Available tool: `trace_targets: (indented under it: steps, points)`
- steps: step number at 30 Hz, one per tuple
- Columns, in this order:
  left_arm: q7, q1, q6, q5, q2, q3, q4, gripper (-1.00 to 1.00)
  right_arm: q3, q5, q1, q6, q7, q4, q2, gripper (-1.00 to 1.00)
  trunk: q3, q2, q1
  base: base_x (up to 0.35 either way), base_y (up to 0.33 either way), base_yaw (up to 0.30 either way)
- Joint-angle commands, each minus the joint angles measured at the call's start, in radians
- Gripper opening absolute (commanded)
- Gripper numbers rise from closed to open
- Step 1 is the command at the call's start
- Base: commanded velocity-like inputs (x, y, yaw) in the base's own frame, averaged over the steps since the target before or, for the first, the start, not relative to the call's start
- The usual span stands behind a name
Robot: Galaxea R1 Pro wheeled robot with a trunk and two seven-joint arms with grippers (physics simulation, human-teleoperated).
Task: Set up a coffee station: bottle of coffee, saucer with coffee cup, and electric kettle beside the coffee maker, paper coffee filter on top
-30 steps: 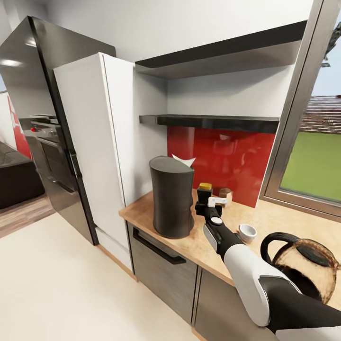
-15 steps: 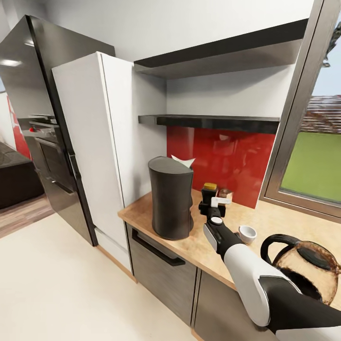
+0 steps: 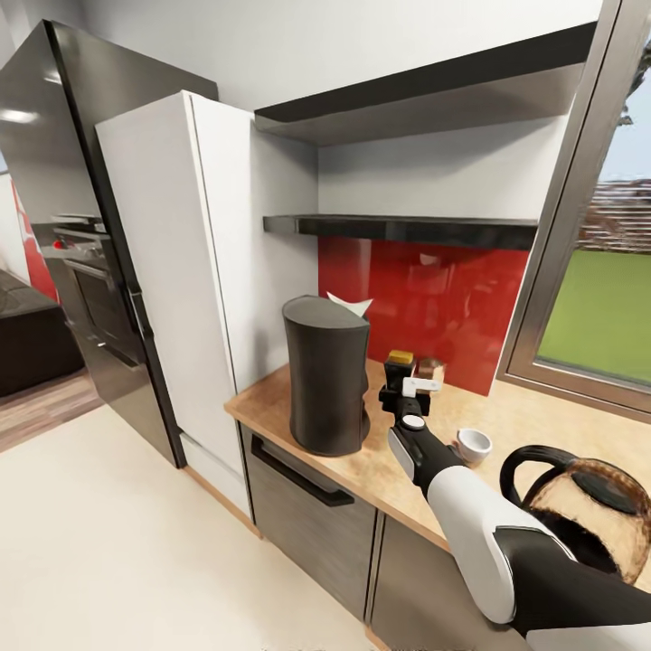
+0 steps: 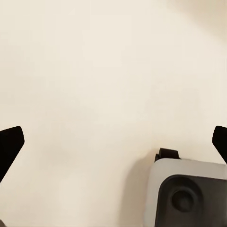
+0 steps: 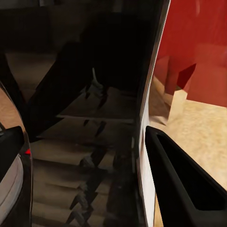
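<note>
The dark cylindrical coffee maker [image 3: 325, 375] stands on the wooden countertop [image 3: 271, 407], with a white paper filter [image 3: 349, 306] poking up at its top. Just right of it, my right gripper [image 3: 399, 387] is shut on the dark bottle of coffee [image 3: 398, 360] with a yellow cap, held low over the counter. In the right wrist view the dark glass bottle [image 5: 94, 118] spans the gap between both fingers [image 5: 182, 184]. A small white coffee cup [image 3: 472, 444] sits right of my forearm; I cannot make out a saucer under it. The glass electric kettle [image 3: 583, 506] stands at the near right. My left gripper [image 4: 113, 142] hangs open over the floor.
A small brown jar [image 3: 431, 368] stands by the red backsplash [image 3: 425, 298]. Two dark shelves [image 3: 407, 226] hang above the counter. A tall white cabinet [image 3: 172, 271] and black fridge [image 3: 81, 226] stand to the left, a window [image 3: 597, 307] to the right. My base [image 4: 189, 194] shows above the cream floor.
My right gripper has carried the bottle slightly right and toward the backsplash, beside the coffee maker. The head view has shifted a little.
</note>
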Motion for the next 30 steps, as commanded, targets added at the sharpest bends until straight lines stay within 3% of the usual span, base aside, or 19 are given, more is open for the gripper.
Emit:
trace_targets:
  steps: [1,15,21,25,30]
  points:
    - [0.001,-0.001,-0.004,-0.005,0.0,0.004,0.001,1.0,-0.008,0.01,-0.001,-0.004,-0.001,0.001,0.001,-1.0,-0.003,-0.002,0.0,0.0,0.0,0.0]
    - [0.001,-0.001,-0.004,-0.005,-0.001,0.004,0.001,1.0,-0.008,0.01,0.0,-0.005,0.0,0.003,0.001,-1.0,-0.056,-0.1,0.054,0.0,0.0,0.0]
    - [0.001,-0.001,-0.004,-0.005,0.0,0.004,0.001,1.0,-0.008,0.012,0.027,-0.103,0.0,0.003,0.001,-1.0,-0.083,-0.142,0.077,0.0,0.0,0.0]
    - [0.001,-0.001,-0.004,-0.005,0.0,0.004,0.001,1.0,-0.008,0.012,0.029,-0.112,0.0,0.003,0.001,-1.0,-0.1,-0.17,0.092,0.0,0.0,0.0]
    - [0.002,-0.001,-0.004,-0.005,-0.002,0.004,0.001,1.0,-0.007,0.012,0.029,-0.113,0.0,0.003,0.001,-1.0,-0.101,-0.17,0.092,0.0,0.0,0.0]
